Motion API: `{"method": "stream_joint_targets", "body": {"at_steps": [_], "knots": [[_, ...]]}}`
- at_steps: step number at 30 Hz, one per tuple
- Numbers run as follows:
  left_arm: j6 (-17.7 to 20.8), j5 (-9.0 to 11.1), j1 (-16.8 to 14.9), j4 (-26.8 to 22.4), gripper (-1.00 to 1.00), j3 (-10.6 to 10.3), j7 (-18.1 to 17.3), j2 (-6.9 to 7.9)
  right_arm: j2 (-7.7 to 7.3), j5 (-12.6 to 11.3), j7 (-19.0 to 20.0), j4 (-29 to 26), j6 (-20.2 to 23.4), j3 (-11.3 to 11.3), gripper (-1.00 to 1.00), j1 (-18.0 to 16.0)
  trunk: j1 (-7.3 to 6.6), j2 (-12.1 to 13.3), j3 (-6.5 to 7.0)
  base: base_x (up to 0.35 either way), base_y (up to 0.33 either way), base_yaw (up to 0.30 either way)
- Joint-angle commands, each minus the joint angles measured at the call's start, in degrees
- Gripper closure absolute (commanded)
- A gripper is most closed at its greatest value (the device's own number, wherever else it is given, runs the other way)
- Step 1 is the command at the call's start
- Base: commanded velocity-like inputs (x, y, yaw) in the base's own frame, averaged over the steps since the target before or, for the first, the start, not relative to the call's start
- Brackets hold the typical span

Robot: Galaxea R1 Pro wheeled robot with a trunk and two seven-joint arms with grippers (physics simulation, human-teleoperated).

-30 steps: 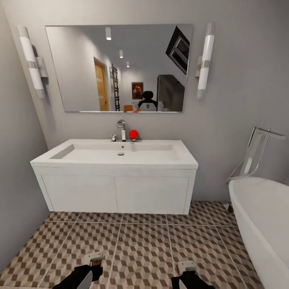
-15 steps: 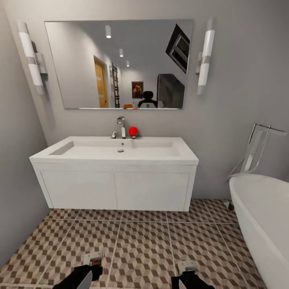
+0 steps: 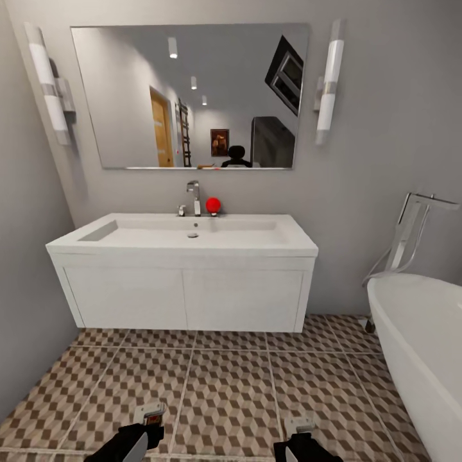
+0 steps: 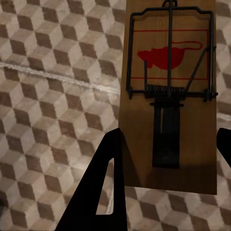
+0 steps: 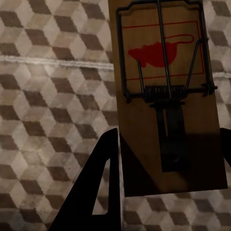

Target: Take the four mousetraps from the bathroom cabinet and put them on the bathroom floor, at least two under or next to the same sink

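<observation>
In your head view you have one sink at centre frame, a white basin top with a chrome tap and a small red ball at its back edge; the basin itself holds nothing you can make out. One mirror hangs above it with two wall lights, one at each side. The white bathtub is cut off by the right edge of the frame. The bathroom floor fills the lower part. At the bottom edge you see two mousetraps: the left mousetrap at lower left, sticking up out of the left gripper, and the right mousetrap at lower right, over the right gripper. Both grippers are cut off by the bottom edge, so the jaws are hard to read here.

In your left wrist view, one trap board sits in the upper right of the frame, its wire and red mark facing the camera, the tiles behind it. The jaws stand on either side of its lower end, clamped on it.

In your right wrist view, one trap likewise takes the upper right, and the jaws grip its near end; the right finger is cut off at the frame edge.
</observation>
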Motion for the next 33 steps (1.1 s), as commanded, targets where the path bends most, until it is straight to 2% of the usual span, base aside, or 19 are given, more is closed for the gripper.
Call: {"method": "stream_joint_targets", "body": {"at_steps": [1, 33], "knots": [[0.3, 0.6, 0.0, -0.1, 1.0, -0.5, 0.4, 0.04, 0.06, 0.5, 0.1, -0.1, 0.3, -0.5, 1.0, 0.0, 0.22, -0.4, -0.24, 0.0, 0.0, 0.0], [0.2, 0.4, 0.0, -0.4, 1.0, -0.6, 0.5, 0.04, -0.09, 0.4, 0.5, -0.1, 0.3, -0.6, 1.0, 0.0, 7.24, -13.3, -5.99, 0.0, 0.0, 0.0]]}}
